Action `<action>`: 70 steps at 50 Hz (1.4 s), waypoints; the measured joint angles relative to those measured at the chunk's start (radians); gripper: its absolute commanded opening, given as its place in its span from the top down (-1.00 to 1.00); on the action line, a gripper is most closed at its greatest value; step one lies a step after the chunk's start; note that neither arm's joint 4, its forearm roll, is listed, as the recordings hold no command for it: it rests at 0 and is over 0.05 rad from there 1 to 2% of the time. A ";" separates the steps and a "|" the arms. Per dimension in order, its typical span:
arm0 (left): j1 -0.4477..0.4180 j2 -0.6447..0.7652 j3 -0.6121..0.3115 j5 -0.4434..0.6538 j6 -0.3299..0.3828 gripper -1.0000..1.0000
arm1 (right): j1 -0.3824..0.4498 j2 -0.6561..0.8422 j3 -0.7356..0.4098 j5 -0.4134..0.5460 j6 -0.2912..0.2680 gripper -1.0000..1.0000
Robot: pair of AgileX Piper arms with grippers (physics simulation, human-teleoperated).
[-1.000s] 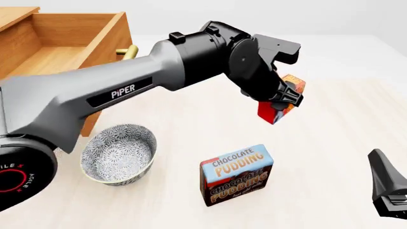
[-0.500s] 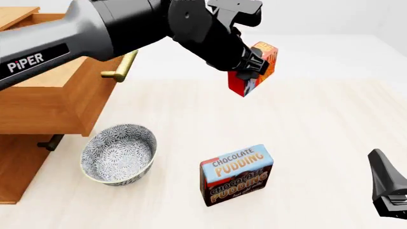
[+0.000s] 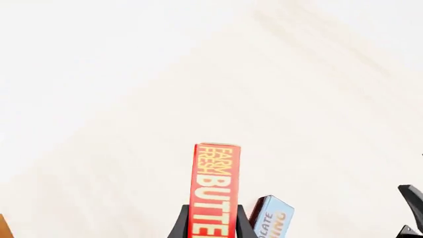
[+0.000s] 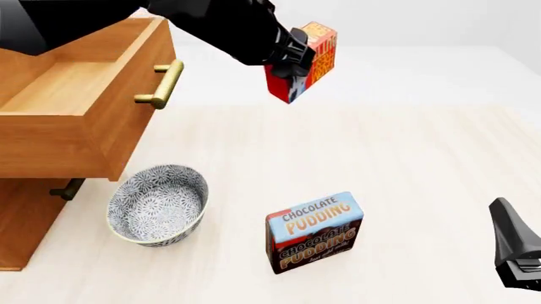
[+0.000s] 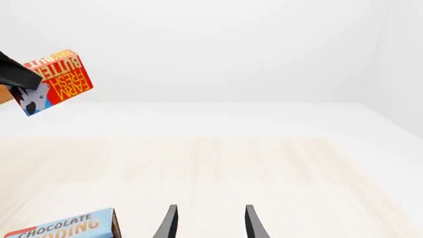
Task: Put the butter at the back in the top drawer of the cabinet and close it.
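The butter, a small red box with an orange-and-blue side, hangs in the air just right of the open top drawer. My left gripper is shut on it. In the left wrist view the butter stands lengthwise in my left gripper. The drawer is pulled out of the cabinet, and its brass handle faces the butter. The drawer's floor is bare where it shows. Low at the right, my right gripper is open and holds nothing. From there the butter shows high at the far left.
A patterned bowl sits on the table below the drawer's front corner. The Chocolate Pudding box stands upright in the near middle. A lower drawer's handle sticks out under the open drawer. My right gripper rests at the near right edge.
My left arm has carried the butter up and to the left, from mid-table to just right of the open drawer's handle. The right gripper, bowl and pudding box have not moved.
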 measured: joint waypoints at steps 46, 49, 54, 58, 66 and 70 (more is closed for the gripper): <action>0.187 -0.279 0.094 0.091 0.085 1.00 | 0.000 0.000 0.000 0.000 0.000 -1.00; 0.202 -0.298 0.100 0.098 0.089 1.00 | 0.000 0.000 0.000 0.000 0.000 -1.00; 0.229 -0.332 0.110 0.113 0.093 1.00 | 0.000 0.000 0.000 0.000 0.000 -1.00; 0.251 -0.358 0.123 0.120 0.098 1.00 | 0.000 0.000 0.000 0.000 0.000 -1.00; 0.289 -0.401 0.149 0.133 0.106 1.00 | 0.000 0.000 0.000 0.000 0.000 -1.00; 0.307 -0.418 0.154 0.143 0.111 1.00 | 0.000 0.000 0.000 0.000 0.000 -1.00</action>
